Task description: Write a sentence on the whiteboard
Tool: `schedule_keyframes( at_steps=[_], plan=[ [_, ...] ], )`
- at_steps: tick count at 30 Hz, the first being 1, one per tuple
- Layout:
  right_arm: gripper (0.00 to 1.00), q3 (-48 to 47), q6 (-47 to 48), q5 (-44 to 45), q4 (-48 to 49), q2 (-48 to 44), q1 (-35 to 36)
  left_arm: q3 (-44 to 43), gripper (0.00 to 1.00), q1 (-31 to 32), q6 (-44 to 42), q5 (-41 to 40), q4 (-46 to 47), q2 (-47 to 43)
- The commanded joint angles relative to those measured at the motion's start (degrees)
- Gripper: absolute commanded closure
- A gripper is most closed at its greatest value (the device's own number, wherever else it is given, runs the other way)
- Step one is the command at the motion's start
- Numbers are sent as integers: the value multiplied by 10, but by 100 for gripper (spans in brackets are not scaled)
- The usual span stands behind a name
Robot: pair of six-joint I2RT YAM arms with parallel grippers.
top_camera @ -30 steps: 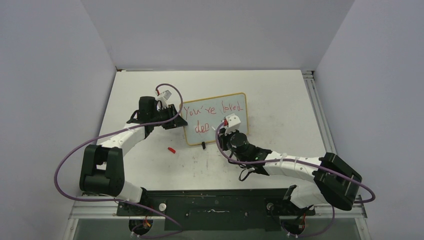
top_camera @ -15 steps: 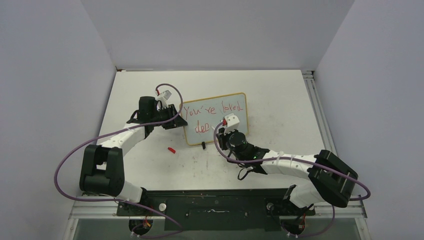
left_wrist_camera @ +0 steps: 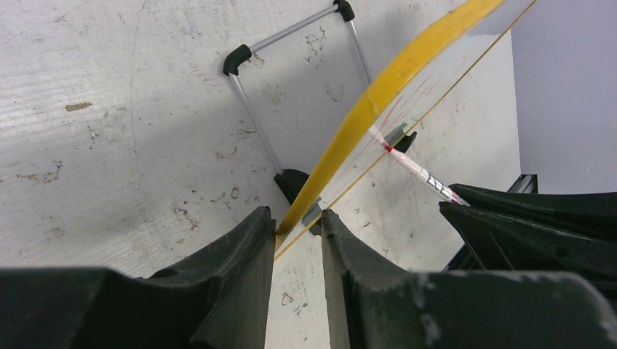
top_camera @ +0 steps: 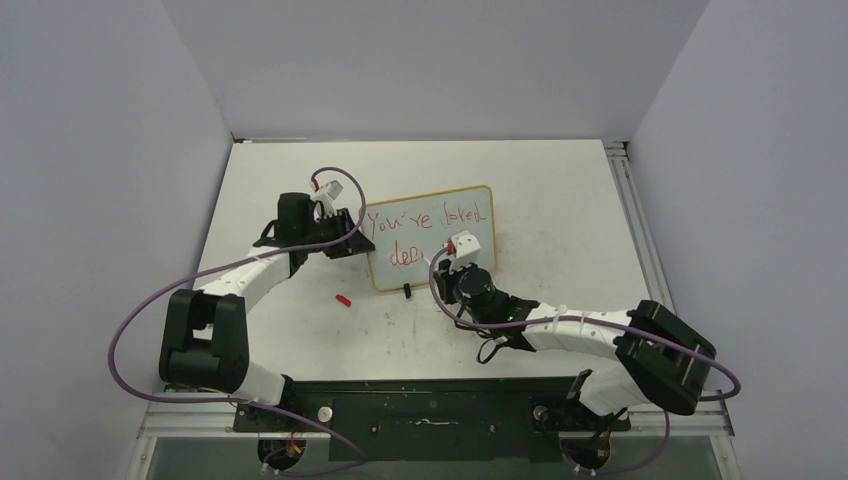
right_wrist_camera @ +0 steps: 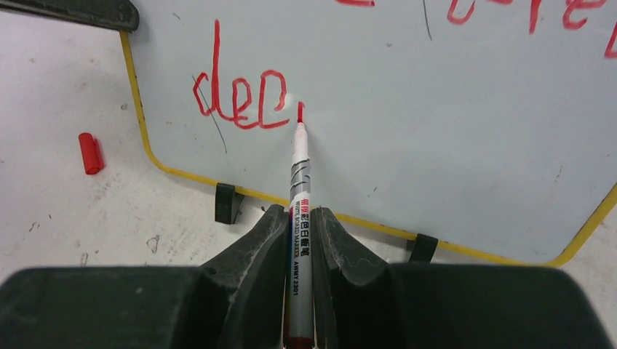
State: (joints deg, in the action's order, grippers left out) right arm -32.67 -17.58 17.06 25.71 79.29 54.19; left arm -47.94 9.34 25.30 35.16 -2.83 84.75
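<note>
The whiteboard [top_camera: 432,240] stands tilted at mid table, with a yellowish frame [right_wrist_camera: 138,109]. The sentence reads "You're loved" [top_camera: 425,220] on top and "dee" [right_wrist_camera: 236,98] below in red. My right gripper [right_wrist_camera: 298,214] is shut on a red marker [right_wrist_camera: 300,174]. The marker's tip touches the board just right of "dee", where a short red stroke starts. My left gripper [left_wrist_camera: 297,222] is shut on the board's left frame edge [left_wrist_camera: 378,91]. It also shows in the top view [top_camera: 350,235]. The marker shows through in the left wrist view [left_wrist_camera: 415,166].
The red marker cap [top_camera: 343,299] lies on the table left of the board's near edge, and shows in the right wrist view [right_wrist_camera: 90,153]. The board's wire stand [left_wrist_camera: 255,116] rests behind it. Black feet [right_wrist_camera: 225,203] sit under the lower frame.
My right gripper has shifted slightly with the marker, its tip now starting a new stroke after "dee". The left arm and the board have not moved.
</note>
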Motion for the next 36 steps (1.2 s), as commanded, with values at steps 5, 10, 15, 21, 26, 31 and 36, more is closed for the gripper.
schedule_keyframes(
  at_steps=[5, 10, 15, 21, 26, 31, 36],
  plan=[
    [95, 47, -44, 17, 3, -26, 23, -23, 72, 3, 3, 19, 15, -26],
    [95, 47, -44, 20, -11, -45, 32, -22, 72, 3, 4, 19, 16, -25],
    [95, 24, -34, 22, -21, -75, 33, -22, 72, 3, 4, 19, 16, -26],
    [95, -9, -7, 21, -10, -60, 27, -22, 72, 3, 4, 18, 16, -27],
    [95, -24, 3, 11, 10, -37, 18, -22, 72, 3, 3, 18, 16, -27],
    [95, -29, 3, 9, 26, -21, 10, -22, 72, 3, 3, 19, 16, -26],
    [95, -29, 2, 6, 37, -13, -1, -22, 72, 3, 3, 18, 15, -25]
  ],
)
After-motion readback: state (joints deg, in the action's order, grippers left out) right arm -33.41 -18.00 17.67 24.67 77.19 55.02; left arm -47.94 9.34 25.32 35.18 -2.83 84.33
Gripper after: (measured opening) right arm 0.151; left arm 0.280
